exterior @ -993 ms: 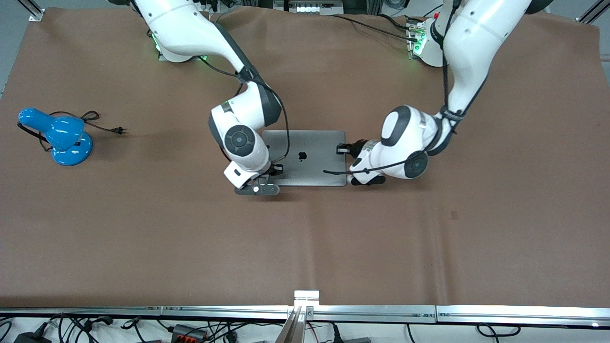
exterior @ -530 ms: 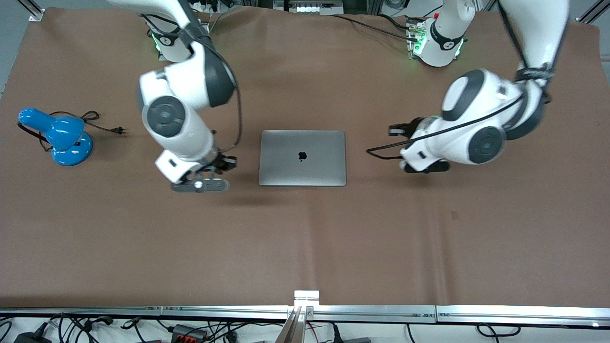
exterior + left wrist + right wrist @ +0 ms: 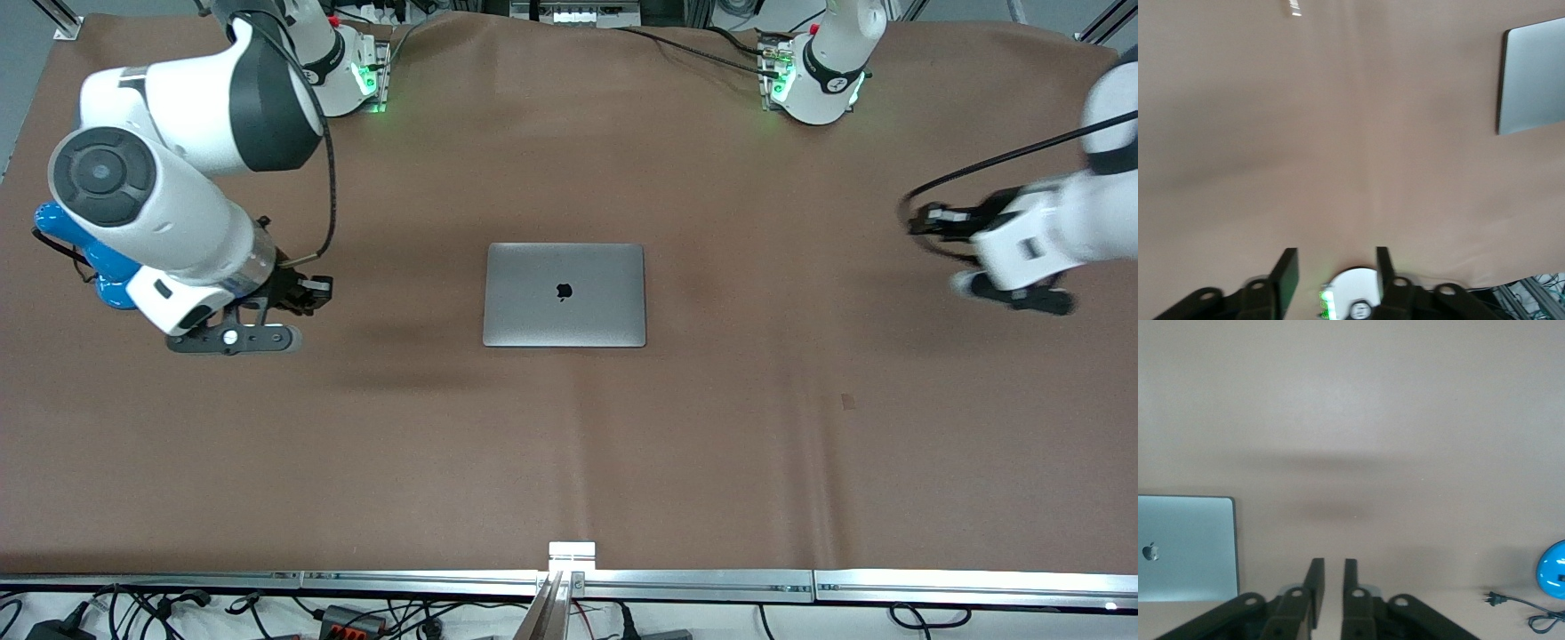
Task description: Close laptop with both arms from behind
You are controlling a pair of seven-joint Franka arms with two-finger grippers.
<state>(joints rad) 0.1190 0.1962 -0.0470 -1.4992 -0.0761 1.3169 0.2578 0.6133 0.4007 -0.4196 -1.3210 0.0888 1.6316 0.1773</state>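
The laptop [image 3: 564,294] lies closed and flat at the table's middle, its grey lid and black logo facing up. It also shows in the left wrist view [image 3: 1531,77] and the right wrist view [image 3: 1185,550]. My right gripper [image 3: 308,293] hangs over bare table between the laptop and a blue lamp. Its fingers [image 3: 1315,583] are almost together with nothing between them. My left gripper [image 3: 926,222] is over bare table toward the left arm's end, well clear of the laptop. Its fingers [image 3: 1286,273] stand apart and empty.
A blue desk lamp [image 3: 111,289] with a black cord and plug [image 3: 1495,599] sits toward the right arm's end, partly hidden by the right arm. Brown cloth [image 3: 569,444] covers the table. A metal rail [image 3: 711,582] runs along the edge nearest the front camera.
Both grippers were at the laptop's two sides a second ago. Each arm has swung outward toward its own end of the table. The laptop has stayed closed and still.
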